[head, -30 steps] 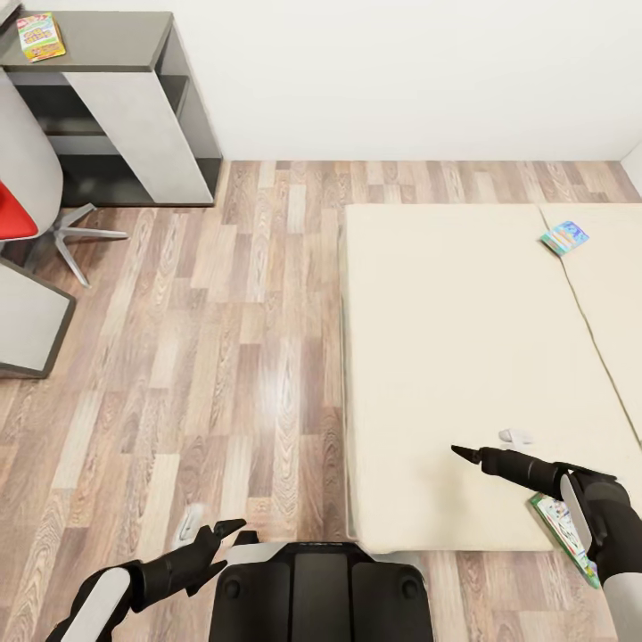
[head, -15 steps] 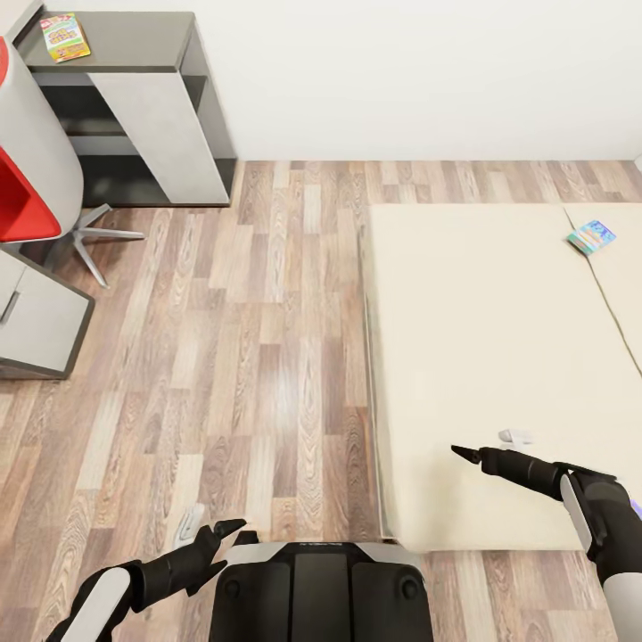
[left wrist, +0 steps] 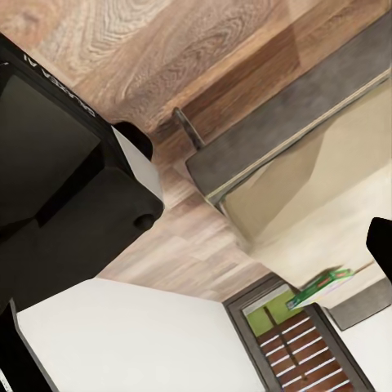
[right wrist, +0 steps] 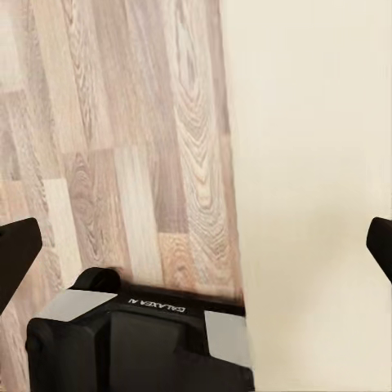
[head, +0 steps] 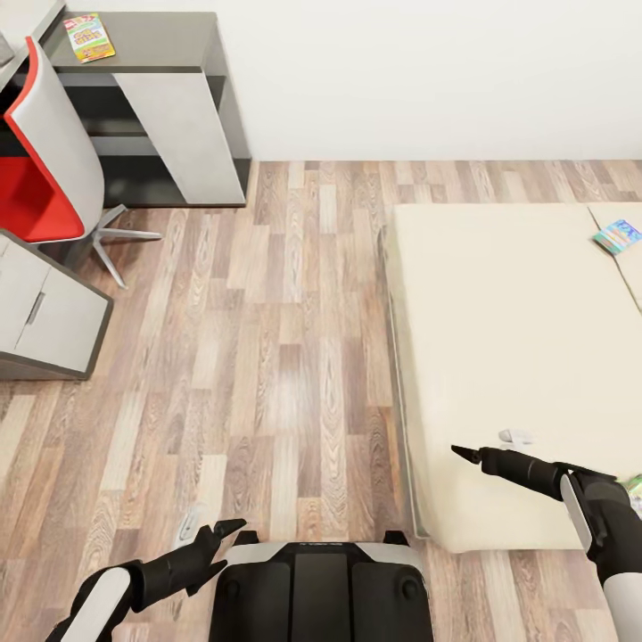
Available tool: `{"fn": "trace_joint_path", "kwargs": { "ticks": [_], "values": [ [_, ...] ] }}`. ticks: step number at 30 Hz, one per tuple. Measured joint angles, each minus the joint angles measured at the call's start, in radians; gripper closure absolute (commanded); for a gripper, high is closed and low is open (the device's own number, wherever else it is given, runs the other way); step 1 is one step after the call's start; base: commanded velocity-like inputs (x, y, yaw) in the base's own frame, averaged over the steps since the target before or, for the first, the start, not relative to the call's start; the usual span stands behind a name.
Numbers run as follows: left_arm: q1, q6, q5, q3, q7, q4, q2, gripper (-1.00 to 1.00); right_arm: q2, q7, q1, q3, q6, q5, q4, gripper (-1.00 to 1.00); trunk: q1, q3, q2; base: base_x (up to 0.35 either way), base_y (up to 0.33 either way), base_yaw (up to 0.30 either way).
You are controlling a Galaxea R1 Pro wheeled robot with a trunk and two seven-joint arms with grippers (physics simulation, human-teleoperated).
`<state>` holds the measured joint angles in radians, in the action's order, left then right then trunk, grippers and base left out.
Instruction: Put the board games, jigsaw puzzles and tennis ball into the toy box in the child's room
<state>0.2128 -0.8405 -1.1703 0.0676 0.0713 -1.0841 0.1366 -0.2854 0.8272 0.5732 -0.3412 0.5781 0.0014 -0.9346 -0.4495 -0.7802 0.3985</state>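
Seen from the head camera in a child's room with a wood-plank floor (head: 267, 357) and a white wall (head: 428, 80) at the far side. At right, a low bed (head: 517, 357) with a plain beige mattress, a blue board game (head: 617, 236) lying flat on it at the far right edge, and a sliver of a green-edged board game (head: 635, 486) on the mattress at the near right, just beside the right arm. At far left, a dark grey cabinet section of the table (head: 160, 40), with a yellow-green-red board game (head: 89, 37) flat on its top; nearer, a red and white swivel chair (head: 45, 169) and white drawers (head: 45, 312) of the same desk. Left gripper (head: 227, 532) held low over the floor by the robot's black base (head: 316, 593), fingers apart and empty. Right gripper (head: 486, 448) poised over the near part of the mattress, dark fingers spread wide at opposite edges of the right wrist view, with nothing between them. Green-edged game box again, small and distant on the bed, in the left wrist view (left wrist: 320, 286), with a brown door (left wrist: 298, 347) beyond
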Motion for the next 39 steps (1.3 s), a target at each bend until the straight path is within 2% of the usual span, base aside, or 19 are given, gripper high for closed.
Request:
{"fn": "trace_joint_path", "kwargs": {
  "ticks": [16,39],
  "values": [
    [0.0,0.0,0.0,0.0,0.0,0.0,0.0,-1.0,0.0,0.0,0.0,0.0,0.0,0.0,0.0,-1.0,0.0,0.002,0.0,0.0,0.254,-0.004],
    [0.0,0.0,0.0,0.0,0.0,0.003,0.0,-1.0,0.0,0.0,0.0,0.0,0.006,0.0,-0.001,-1.0,0.0,0.031,0.0,0.0,0.041,-0.063]
  ]
}}
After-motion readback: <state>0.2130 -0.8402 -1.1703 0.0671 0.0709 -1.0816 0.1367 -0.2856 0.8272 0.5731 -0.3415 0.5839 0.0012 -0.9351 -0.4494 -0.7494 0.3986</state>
